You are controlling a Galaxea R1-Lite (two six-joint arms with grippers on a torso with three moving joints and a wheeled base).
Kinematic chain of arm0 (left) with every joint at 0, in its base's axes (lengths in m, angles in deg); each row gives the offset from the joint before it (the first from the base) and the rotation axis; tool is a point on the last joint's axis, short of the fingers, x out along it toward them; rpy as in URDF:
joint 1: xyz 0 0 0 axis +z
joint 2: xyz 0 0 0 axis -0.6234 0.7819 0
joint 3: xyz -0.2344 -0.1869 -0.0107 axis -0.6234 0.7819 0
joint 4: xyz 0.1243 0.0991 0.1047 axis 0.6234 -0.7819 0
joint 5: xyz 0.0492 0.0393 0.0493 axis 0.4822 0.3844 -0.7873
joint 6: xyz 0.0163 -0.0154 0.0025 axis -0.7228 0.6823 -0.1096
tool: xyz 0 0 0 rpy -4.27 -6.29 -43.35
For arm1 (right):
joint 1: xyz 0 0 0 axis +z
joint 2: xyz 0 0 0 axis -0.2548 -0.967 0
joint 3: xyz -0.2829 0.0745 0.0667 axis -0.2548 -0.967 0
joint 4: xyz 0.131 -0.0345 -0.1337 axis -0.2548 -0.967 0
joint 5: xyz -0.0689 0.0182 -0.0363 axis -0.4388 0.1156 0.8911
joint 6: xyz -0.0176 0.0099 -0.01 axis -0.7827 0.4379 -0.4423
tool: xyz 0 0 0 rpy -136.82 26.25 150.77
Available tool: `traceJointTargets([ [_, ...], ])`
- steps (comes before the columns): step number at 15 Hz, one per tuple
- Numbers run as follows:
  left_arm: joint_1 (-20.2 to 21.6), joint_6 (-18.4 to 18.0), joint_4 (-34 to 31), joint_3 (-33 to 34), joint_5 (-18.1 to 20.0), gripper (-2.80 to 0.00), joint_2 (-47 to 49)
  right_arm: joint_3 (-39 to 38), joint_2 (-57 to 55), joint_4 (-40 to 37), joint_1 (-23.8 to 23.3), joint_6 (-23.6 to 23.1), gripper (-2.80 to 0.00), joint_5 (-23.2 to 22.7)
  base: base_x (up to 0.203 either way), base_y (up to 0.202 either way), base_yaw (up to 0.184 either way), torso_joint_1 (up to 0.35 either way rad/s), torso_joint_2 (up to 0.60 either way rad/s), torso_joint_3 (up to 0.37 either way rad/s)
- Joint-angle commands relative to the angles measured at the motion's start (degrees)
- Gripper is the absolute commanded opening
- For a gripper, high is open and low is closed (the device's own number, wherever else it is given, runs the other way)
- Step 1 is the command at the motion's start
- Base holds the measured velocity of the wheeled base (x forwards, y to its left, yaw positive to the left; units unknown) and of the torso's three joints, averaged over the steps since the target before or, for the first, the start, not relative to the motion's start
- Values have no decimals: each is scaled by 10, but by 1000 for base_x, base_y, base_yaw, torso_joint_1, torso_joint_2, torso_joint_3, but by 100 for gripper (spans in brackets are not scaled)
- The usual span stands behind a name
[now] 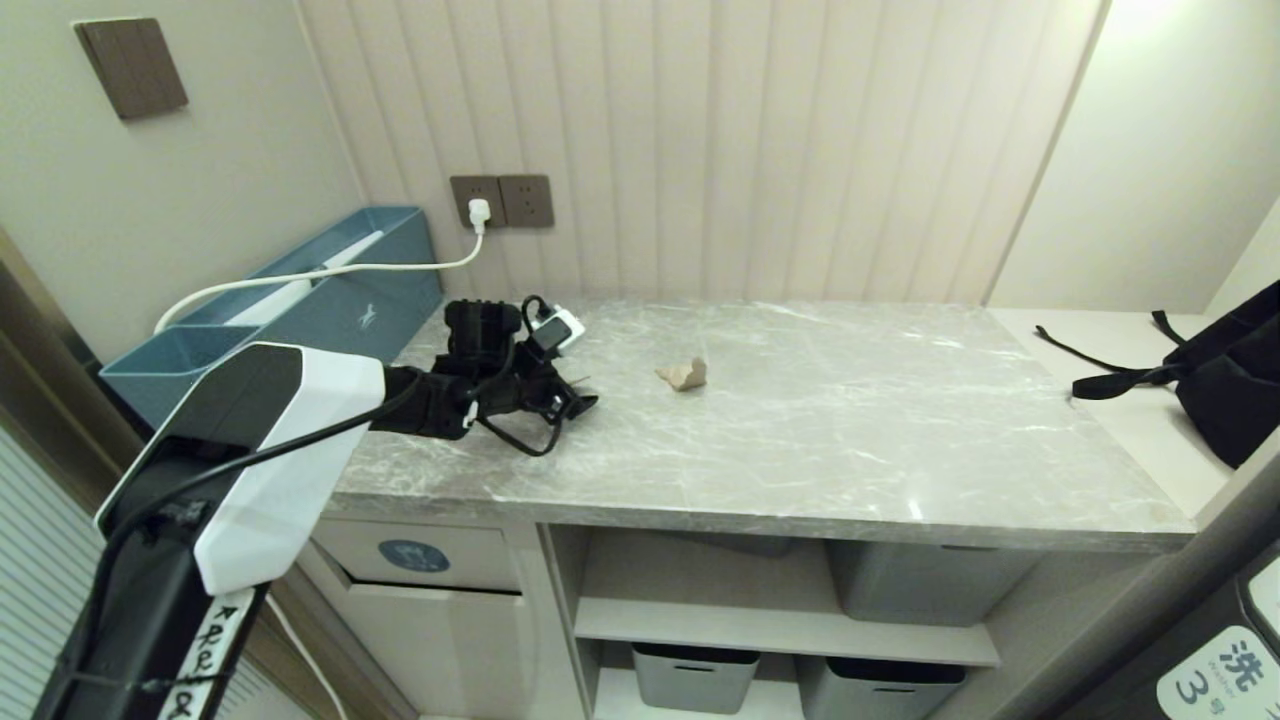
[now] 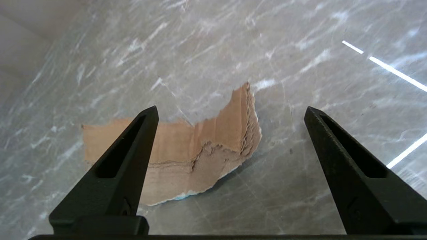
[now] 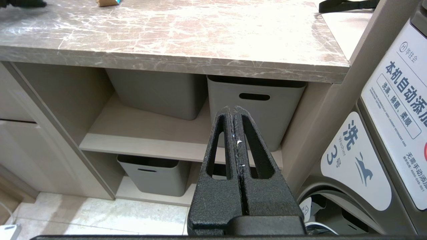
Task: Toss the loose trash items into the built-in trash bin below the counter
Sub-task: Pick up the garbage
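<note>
Far left, against the wall: a blue tray open at the top; a white cable crosses it from the wall socket, and what it holds cannot be made out.

Left, below the worktop: the trash bin, a beige cabinet flap marked with a blue oval sticker. The flap appears shut, so nothing inside shows.

Left of centre: the left gripper reaches out low over the counter, its fingers spread wide with nothing between them. The wrist view places the torn cardboard piece flat on the marble ahead of the fingertips, one fingertip partly overlapping it in that view, the other well clear. This reads as an approach pose: fingers parted to straddle the scrap before closing.

Centre: a second cardboard piece lies on the counter, near the left gripper and toward the far wall, not yet picked up. A teal edge shows beneath the first piece in the wrist view; no separate teal wad is visible.

Centre to right, under the counter: open shelves carry grey plastic boxes with slot handles; their contents are hidden.

Right: the right gripper hangs parked low before the shelves, fingers pressed together and empty. A black strapped bag rests on the pale surface at far right.
</note>
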Motion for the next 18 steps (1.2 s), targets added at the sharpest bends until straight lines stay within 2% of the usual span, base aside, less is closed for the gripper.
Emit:
traceJointTargets([
  [1,5,-2,8,-3,-1,0,15,0,1,0,0,0,-280,0,0,0,0,0,0,0],
  [5,23,-1,53,-3,0,0,29,0,1,0,0,0,-280,0,0,0,0,0,0,0],
  [12,22,19,100,-5,3,0,46,0,1,0,0,0,-280,0,0,0,0,0,0,0],
  [13,21,20,100,-5,3,-280,46,0,1,0,0,0,-280,0,0,0,0,0,0,0],
  [18,19,20,101,-5,3,-280,48,0,1,0,0,0,-280,0,0,0,0,0,0,0],
])
